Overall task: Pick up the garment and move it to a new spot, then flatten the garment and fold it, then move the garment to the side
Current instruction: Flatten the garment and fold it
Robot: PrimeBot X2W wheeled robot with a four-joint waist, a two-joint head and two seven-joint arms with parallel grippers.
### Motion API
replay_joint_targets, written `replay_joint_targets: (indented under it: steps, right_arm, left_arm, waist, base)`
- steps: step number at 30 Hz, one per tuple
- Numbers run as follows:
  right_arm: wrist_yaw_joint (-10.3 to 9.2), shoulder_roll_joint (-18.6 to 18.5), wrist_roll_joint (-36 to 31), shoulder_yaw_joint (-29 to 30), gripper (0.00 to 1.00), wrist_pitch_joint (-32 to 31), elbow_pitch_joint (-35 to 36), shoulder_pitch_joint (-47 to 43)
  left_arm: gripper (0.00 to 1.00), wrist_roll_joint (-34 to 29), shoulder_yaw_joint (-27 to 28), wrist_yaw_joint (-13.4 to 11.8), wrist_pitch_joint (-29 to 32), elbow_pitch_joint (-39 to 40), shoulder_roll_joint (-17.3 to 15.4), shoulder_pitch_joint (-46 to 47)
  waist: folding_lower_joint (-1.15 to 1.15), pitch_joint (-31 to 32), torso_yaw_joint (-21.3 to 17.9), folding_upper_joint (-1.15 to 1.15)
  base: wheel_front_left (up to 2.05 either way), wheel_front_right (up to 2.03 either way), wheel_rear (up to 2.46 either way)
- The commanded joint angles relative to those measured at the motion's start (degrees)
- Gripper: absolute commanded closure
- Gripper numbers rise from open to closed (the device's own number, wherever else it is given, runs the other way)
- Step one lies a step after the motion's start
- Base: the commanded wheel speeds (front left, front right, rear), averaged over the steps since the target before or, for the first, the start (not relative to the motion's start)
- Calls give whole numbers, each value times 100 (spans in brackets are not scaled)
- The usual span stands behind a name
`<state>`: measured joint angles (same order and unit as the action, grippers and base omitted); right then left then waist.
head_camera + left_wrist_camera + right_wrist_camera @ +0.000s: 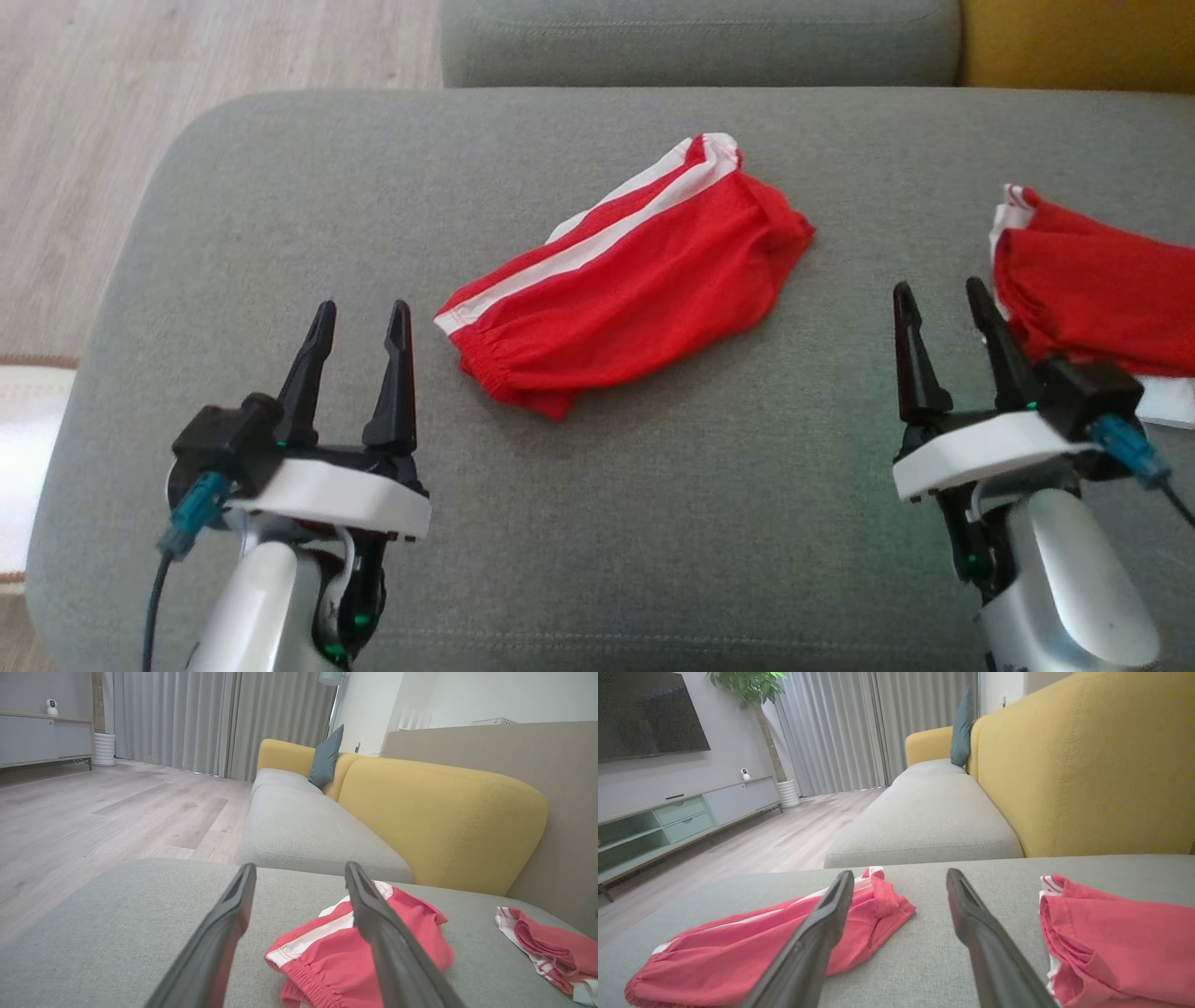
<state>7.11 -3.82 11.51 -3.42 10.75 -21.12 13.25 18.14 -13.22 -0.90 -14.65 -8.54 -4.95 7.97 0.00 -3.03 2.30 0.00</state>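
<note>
We note the left claw (364,306) hovering over the near-left part of the grey seat cushion (653,504), its two dark fingers apart with nothing between them. The right claw (938,286) hangs over the near-right part, likewise spread and empty.

The garment (635,280), red shorts with white side stripes, lies about mid-cushion, a little toward the far edge. It is bunched, not flat, and runs diagonally: the gathered elastic end points at the near-left corner, the other end at the far-right corner. The stripes run along the side facing the far-left corner. It sits just beside the left claw's fingertips, apart from them.

A second red garment (1102,299) with white trim lies crumpled at the right edge, just beside the right claw; we cannot tell whether they touch. In the right wrist view, bare cushion shows between the fingers (985,933), with one garment to either side.
</note>
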Motion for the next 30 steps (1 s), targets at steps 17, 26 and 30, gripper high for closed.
replay_joint_targets:
  steps: [17,26,30]
  right_arm:
    - [37,93,1768,938,0,-1488,-1010,1260]
    - [37,93,2241,1457,0,-1772,-2835,2431]
    - [37,94,2092,1750,0,-1685,-3542,2824]
  left_arm:
    - [0,118,275,457,-35,0,193,685]
    - [0,216,267,496,-35,-102,205,773]
    - [0,244,166,476,-35,-142,206,813]
  waist:
    - [0,-871,1107,0]
    - [0,-1062,1486,0]
    - [0,-1107,1588,0]
  base:
    - [0,0,0]
    - [0,0,0]
    - [0,0,0]
